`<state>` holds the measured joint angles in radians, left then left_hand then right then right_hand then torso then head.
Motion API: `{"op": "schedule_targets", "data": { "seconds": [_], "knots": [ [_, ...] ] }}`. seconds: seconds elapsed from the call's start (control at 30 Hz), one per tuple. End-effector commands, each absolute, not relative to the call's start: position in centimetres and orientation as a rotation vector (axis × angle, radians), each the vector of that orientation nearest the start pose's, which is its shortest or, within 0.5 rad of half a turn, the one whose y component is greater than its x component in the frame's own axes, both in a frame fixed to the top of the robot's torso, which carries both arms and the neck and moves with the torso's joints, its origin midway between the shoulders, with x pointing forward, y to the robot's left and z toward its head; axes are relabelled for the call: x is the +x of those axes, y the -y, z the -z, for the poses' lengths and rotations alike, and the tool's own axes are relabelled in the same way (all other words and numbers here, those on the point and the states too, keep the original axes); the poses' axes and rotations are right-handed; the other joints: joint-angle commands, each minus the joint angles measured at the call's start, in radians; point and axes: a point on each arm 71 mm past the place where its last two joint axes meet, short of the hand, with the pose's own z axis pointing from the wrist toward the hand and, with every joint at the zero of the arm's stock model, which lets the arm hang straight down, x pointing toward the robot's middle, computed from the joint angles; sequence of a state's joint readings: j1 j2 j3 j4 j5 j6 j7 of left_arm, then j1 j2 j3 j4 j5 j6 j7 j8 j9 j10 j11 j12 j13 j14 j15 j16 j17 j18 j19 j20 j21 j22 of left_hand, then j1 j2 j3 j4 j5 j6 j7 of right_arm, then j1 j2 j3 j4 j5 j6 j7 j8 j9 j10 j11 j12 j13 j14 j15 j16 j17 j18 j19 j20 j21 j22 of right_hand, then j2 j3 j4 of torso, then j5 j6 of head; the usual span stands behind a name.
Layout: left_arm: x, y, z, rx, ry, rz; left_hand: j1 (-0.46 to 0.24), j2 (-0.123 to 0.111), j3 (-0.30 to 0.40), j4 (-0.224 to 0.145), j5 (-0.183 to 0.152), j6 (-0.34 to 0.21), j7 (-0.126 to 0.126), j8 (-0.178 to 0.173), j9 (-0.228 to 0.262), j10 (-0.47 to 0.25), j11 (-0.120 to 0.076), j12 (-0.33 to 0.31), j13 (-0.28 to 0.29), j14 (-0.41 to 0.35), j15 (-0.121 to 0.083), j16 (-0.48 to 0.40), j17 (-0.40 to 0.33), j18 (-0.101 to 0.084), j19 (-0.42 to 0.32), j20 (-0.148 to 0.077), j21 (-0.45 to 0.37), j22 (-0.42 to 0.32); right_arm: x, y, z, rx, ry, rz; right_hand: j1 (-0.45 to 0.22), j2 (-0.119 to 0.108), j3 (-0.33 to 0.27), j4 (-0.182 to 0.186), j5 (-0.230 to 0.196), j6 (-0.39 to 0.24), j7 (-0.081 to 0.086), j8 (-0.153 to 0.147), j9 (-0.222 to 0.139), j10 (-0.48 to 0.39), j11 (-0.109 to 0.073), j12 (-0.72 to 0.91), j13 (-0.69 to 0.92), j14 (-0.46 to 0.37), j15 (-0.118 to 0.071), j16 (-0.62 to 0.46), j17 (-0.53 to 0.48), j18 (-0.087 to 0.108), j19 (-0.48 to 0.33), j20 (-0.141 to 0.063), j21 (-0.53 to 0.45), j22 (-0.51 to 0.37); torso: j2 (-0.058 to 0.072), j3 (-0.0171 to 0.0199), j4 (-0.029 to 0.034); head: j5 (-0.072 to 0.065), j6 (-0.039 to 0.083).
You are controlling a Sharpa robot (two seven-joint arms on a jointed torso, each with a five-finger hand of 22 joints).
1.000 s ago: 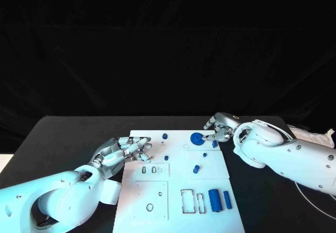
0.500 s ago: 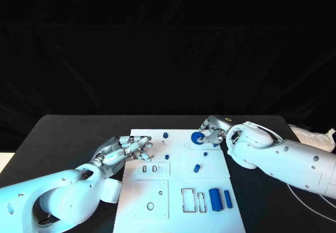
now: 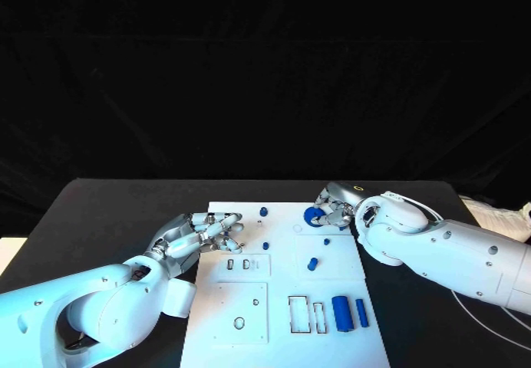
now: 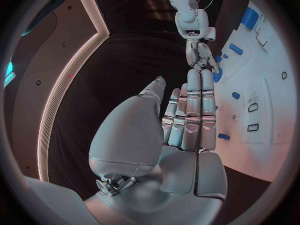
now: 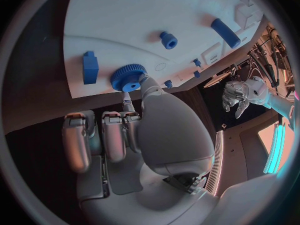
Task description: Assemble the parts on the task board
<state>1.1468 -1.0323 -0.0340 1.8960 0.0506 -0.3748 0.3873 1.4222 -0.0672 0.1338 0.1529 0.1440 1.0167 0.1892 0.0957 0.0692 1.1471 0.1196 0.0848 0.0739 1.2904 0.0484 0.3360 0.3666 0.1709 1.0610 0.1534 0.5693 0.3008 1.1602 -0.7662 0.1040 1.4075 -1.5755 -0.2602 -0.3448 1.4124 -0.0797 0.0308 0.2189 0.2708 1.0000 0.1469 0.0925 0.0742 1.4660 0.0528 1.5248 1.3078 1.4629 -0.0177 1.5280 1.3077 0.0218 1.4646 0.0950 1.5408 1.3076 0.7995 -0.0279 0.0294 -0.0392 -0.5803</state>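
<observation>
A black surface (image 3: 110,207) runs across the lower part of the head view — its far edge meets a dark curtain (image 3: 265,84) hanging in soft vertical folds, unlit, covering the whole backdrop behind.

a robotics lab or test cell, by the look of it. a black table (image 3: 110,207) stands before a plain black backdrop (image 3: 265,92), and on it lies a white task board (image 3: 282,307) cut with shaped slots and set with small blue parts (image 3: 341,313). the wrist views show a curved lit strip (image 4: 59,85) along a dark wall panel.
</observation>
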Motion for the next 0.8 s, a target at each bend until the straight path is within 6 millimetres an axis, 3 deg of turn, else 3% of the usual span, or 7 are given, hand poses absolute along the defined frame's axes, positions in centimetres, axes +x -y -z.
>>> {"op": "schedule_targets", "data": {
  "seconds": [0.03, 0.23, 0.43, 0.53, 0.6, 0.8],
  "knots": [
    [40.5, -19.3, 16.9, -1.205, -1.501, 1.682, -0.005, -0.001, 0.0, -0.004, -0.007, 0.0, 0.006, -0.006, -0.001, 0.001, 0.006, -0.003, 0.001, -0.006, 0.003, -0.005, 0.001, 0.009, -0.007, 0.0, 0.006, 0.001, 52.2, 21.0, 16.9, -0.043, -1.673, -0.354, 0.008, 0.007, 0.006, -0.01, 0.005, 0.012, -0.001, 0.006, 0.001, 0.085, 0.007, 0.007, 0.228, 0.089, 0.007, 0.006, 0.165, -0.007, 0.06, 0.006, 0.007, 0.201, 0.0, 0.0, -0.0009, 0.0, -0.003],
    [40.5, -19.3, 16.9, -1.206, -1.501, 1.681, -0.004, -0.001, 0.0, -0.005, -0.007, -0.001, 0.006, -0.006, -0.001, 0.0, 0.007, -0.004, 0.001, -0.006, 0.003, -0.005, 0.002, 0.009, -0.007, 0.0, 0.006, 0.002, 52.2, 21.1, 17.4, -0.055, -1.702, -0.337, 0.013, 0.008, 0.01, -0.015, 0.011, 0.016, -0.002, 0.007, 0.001, 0.085, 0.007, 0.009, 0.23, 0.089, 0.006, 0.008, 0.169, -0.008, 0.064, 0.006, 0.009, 0.206, 0.0, 0.0003, -0.0004, -0.001, -0.006],
    [40.5, -19.3, 16.9, -1.206, -1.501, 1.68, -0.004, -0.001, 0.0, -0.005, -0.007, -0.001, 0.006, -0.006, -0.001, 0.0, 0.007, -0.004, 0.001, -0.006, 0.003, -0.005, 0.002, 0.009, -0.007, 0.0, 0.006, 0.002, 52.1, 21.0, 17.8, -0.083, -1.708, -0.313, 0.022, 0.01, 0.018, -0.025, -0.014, 0.029, -0.004, 0.012, 0.002, 0.087, 0.005, 0.012, 0.234, 0.09, 0.006, 0.009, 0.174, -0.009, 0.066, 0.006, 0.01, 0.21, 0.0, 0.0004, 0.0002, -0.001, -0.006],
    [40.5, -19.3, 16.9, -1.206, -1.5, 1.68, -0.004, -0.001, 0.0, -0.005, -0.007, -0.001, 0.006, -0.006, -0.001, 0.0, 0.007, -0.004, 0.001, -0.006, 0.003, -0.005, 0.002, 0.009, -0.007, 0.0, 0.006, 0.002, 52.0, 20.9, 17.7, -0.081, -1.671, -0.317, 0.057, 0.04, 0.057, -0.044, -0.064, 0.061, -0.015, 0.025, 0.008, 0.092, -0.004, 0.022, 0.242, 0.09, -0.002, 0.011, 0.178, -0.01, 0.071, 0.001, 0.012, 0.216, 0.0, 0.0007, 0.0006, 0.0, -0.006],
    [40.5, -19.3, 16.9, -1.206, -1.5, 1.68, -0.004, -0.001, 0.0, -0.005, -0.007, -0.001, 0.006, -0.006, -0.001, 0.0, 0.007, -0.004, 0.001, -0.006, 0.003, -0.005, 0.002, 0.009, -0.007, 0.0, 0.006, 0.002, 51.9, 20.7, 17.4, -0.074, -1.632, -0.333, 0.076, 0.057, 0.082, -0.057, -0.076, 0.086, -0.026, 0.036, 0.013, 0.098, -0.013, 0.032, 0.251, 0.091, -0.008, 0.012, 0.181, -0.013, 0.078, -0.003, 0.016, 0.226, 0.0, 0.0007, 0.0008, 0.0, -0.006],
    [40.6, -19.3, 16.9, -1.205, -1.5, 1.681, -0.003, 0.0, 0.001, -0.006, -0.007, -0.002, 0.007, -0.008, -0.001, -0.001, 0.007, -0.005, 0.001, -0.006, 0.003, -0.006, 0.003, 0.009, -0.008, 0.001, 0.007, 0.002, 51.1, 19.4, 16.2, -0.048, -1.519, -0.432, 0.069, 0.059, 0.101, -0.061, -0.066, 0.101, -0.033, 0.039, 0.018, 0.102, -0.019, 0.04, 0.258, 0.092, -0.015, 0.014, 0.185, -0.016, 0.088, -0.011, 0.021, 0.239, -0.001, 0.0013, 0.0013, 0.002, -0.003]
  ]
}}
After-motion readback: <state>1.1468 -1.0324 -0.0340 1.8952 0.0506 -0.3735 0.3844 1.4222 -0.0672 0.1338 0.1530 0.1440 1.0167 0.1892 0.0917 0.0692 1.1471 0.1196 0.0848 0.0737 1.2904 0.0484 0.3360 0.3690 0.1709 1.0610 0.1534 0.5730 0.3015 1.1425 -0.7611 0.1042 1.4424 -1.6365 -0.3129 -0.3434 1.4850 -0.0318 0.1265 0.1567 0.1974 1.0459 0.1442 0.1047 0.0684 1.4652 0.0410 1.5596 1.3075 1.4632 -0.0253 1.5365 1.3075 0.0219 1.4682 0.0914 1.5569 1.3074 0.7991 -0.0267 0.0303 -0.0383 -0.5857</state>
